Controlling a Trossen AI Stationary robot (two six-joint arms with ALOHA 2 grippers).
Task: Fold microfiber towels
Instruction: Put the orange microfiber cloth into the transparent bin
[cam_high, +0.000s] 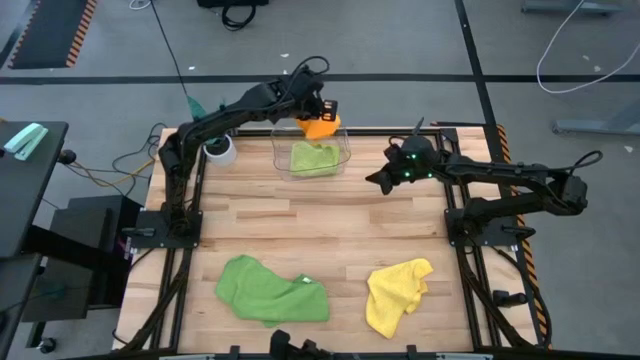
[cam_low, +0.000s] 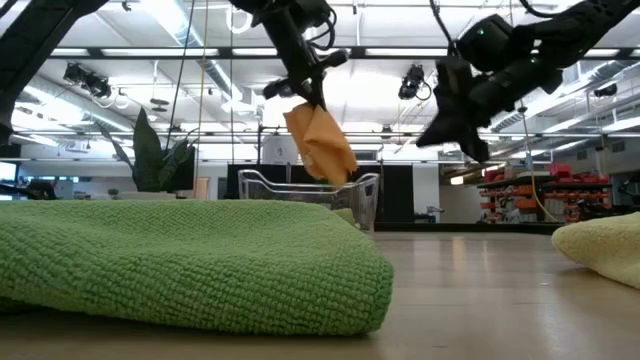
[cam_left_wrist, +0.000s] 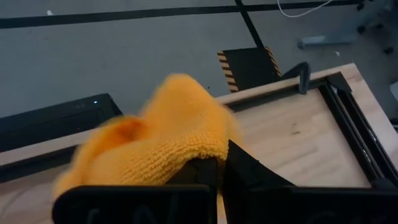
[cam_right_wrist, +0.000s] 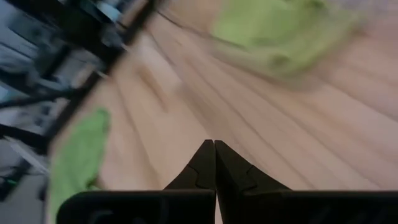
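The left gripper (cam_high: 318, 108) is clamped on the orange towel (cam_high: 321, 126), which hangs straight down from its fingers, long axis vertical, over the far rim of the clear bin (cam_high: 345, 140). The lime towel (cam_high: 313, 157) lies in the bin directly below. The right gripper (cam_high: 383, 180), pressed shut and empty, hovers beside the bin, farther from the orange towel.

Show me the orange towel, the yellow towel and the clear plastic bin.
orange towel (cam_high: 320, 127): high view, middle of the hanging bunch.
yellow towel (cam_high: 395, 293): high view, centre of the cloth.
clear plastic bin (cam_high: 349, 150): high view, right rim.
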